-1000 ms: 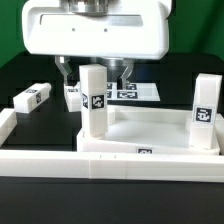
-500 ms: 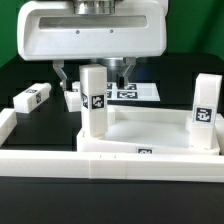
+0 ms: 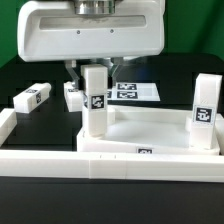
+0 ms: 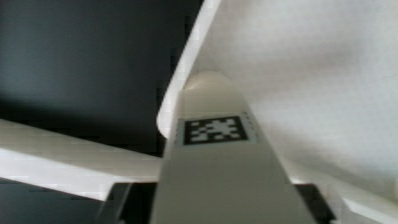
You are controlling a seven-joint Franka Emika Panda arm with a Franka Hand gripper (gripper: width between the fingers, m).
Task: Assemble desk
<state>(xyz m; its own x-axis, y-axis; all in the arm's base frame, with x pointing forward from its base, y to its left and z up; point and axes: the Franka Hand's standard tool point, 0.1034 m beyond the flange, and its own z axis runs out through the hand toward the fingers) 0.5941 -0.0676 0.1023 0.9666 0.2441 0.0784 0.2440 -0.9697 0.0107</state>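
Observation:
The white rimmed tabletop [image 3: 160,140] lies upside down on the table, seen in the wrist view as a slanting white surface [image 4: 329,90]. A tagged white leg [image 3: 95,102] stands upright in its corner at the exterior view's left. My gripper [image 3: 94,72] comes down from above and is shut on this leg's top, one finger on each side. In the wrist view the leg [image 4: 217,150] fills the space between the dark fingers [image 4: 128,203] of my gripper [image 4: 222,206]. Another leg [image 3: 204,112] stands upright in the corner at the exterior view's right.
Two loose legs lie on the black table at the exterior view's left, one [image 3: 33,98] further out and one [image 3: 73,95] just behind the held leg. The marker board [image 3: 137,92] lies flat at the back. A long low white barrier wall [image 3: 50,165] runs along the front.
The fingers, which stood wide apart on either side of the upright leg, have closed in onto its top. The gripper has turned and the leg has shifted slightly; the other parts have stayed in place.

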